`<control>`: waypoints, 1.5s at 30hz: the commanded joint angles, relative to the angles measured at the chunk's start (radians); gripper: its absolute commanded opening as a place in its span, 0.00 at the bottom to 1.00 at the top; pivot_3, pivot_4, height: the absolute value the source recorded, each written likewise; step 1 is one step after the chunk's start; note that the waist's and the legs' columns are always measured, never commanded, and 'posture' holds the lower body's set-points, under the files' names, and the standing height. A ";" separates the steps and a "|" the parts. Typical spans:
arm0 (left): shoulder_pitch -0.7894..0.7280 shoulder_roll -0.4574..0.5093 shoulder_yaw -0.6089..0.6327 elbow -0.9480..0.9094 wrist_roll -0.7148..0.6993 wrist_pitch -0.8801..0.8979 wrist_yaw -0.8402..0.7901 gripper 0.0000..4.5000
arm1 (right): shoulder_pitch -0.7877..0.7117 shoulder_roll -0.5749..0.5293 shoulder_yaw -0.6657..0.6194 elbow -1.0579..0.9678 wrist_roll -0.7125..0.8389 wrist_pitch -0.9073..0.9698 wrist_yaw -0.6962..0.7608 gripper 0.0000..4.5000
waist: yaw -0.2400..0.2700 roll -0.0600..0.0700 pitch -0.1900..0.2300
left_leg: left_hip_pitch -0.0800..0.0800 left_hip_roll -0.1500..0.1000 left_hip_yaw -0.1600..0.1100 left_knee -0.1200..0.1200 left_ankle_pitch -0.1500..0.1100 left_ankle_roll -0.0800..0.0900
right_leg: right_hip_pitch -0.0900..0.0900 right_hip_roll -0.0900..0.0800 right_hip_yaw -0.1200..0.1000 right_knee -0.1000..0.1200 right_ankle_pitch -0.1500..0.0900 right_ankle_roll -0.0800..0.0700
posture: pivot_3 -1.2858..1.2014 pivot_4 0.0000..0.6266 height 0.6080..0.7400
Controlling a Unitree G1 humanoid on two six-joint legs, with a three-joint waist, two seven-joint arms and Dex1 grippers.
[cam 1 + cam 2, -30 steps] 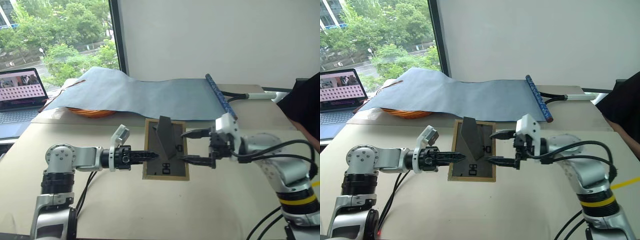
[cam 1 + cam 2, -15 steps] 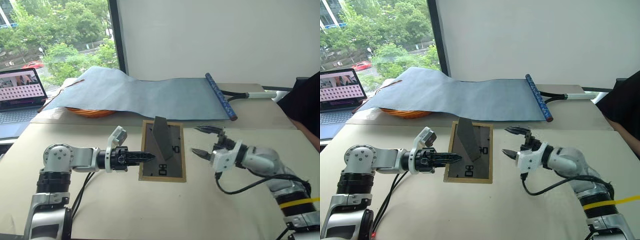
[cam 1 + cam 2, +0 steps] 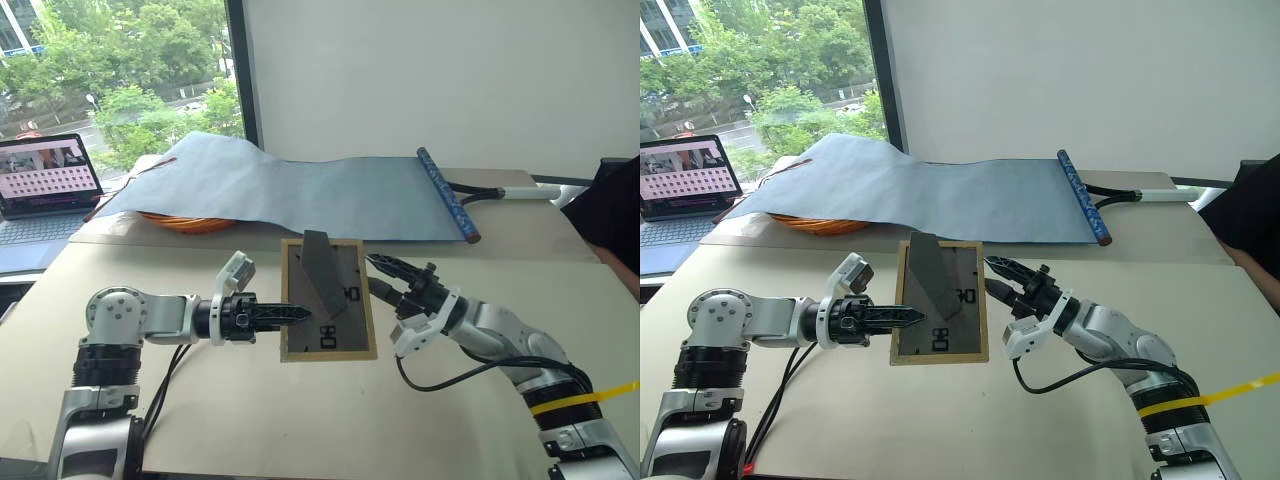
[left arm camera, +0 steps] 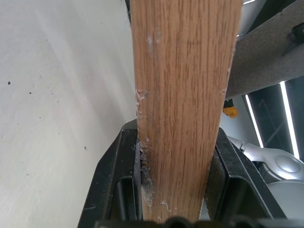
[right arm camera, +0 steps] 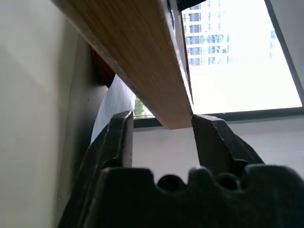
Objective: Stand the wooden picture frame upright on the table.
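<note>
The wooden picture frame (image 3: 328, 298) is hanging back-up over mid-counter (image 3: 250, 420). The left gripper (image 3: 296, 314) is pinching its left rail; the right gripper (image 3: 378, 275) is just beside the right edge, contact unclear. Open counter is lying all around; the painted face is hidden.

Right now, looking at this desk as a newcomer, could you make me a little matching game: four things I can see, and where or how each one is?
Things:
1. wooden picture frame
2. laptop
3. blue-grey fabric sheet
4. left gripper

Places or states:
a. spread along the far side of the table
b. far left, screen lit
c. between the two grippers, dark back facing up
d. clamped on the frame's left edge

Pairs: 1-c, 2-b, 3-a, 4-d
</note>
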 commanded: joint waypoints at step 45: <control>0.001 -0.001 -0.002 -0.021 0.105 0.003 -0.158 0.26 | -0.088 -0.097 0.163 0.006 -0.280 0.068 -0.388 0.99 | -0.001 0.000 0.000 | 0.000 -0.001 -0.008 0.001 0.002 0.000 | 0.005 0.000 -0.008 0.001 0.000 -0.001 | 0.52 0.24 0.68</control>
